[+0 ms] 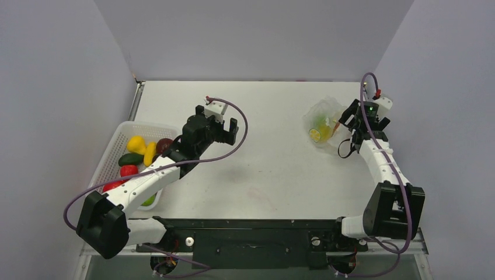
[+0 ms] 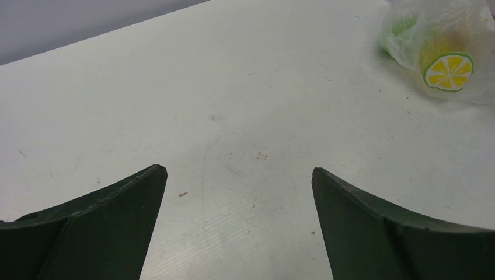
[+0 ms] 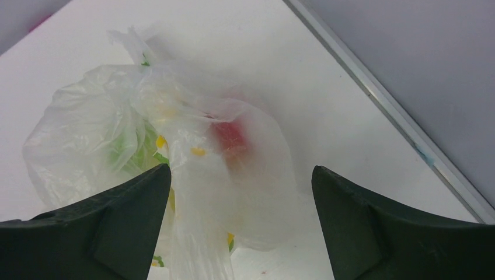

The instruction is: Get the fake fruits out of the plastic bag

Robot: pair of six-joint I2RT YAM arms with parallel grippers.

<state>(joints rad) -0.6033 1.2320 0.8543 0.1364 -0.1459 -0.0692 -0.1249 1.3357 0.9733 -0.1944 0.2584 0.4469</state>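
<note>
The plastic bag [image 1: 323, 123] lies crumpled at the table's right rear; it also shows in the left wrist view [image 2: 435, 44] and fills the right wrist view [image 3: 117, 128]. Through the film I see a blurred reddish fruit [image 3: 229, 137] and some green and yellow. My right gripper [image 3: 239, 175] is open, with nothing between its fingers yet; in the top view it [image 1: 345, 129] is at the bag's right side. My left gripper [image 1: 225, 125] is open and empty over the bare table [image 2: 239, 172], left of the bag. Several fake fruits [image 1: 136, 143] lie in the basket.
A white lattice basket [image 1: 119, 135] stands at the left edge, holding yellow, maroon [image 1: 164, 144], green [image 1: 130, 158] and red [image 1: 128, 170] fruits; my left arm reaches over it. Grey walls enclose the table on three sides. A metal rail [image 3: 397, 116] runs along the right edge.
</note>
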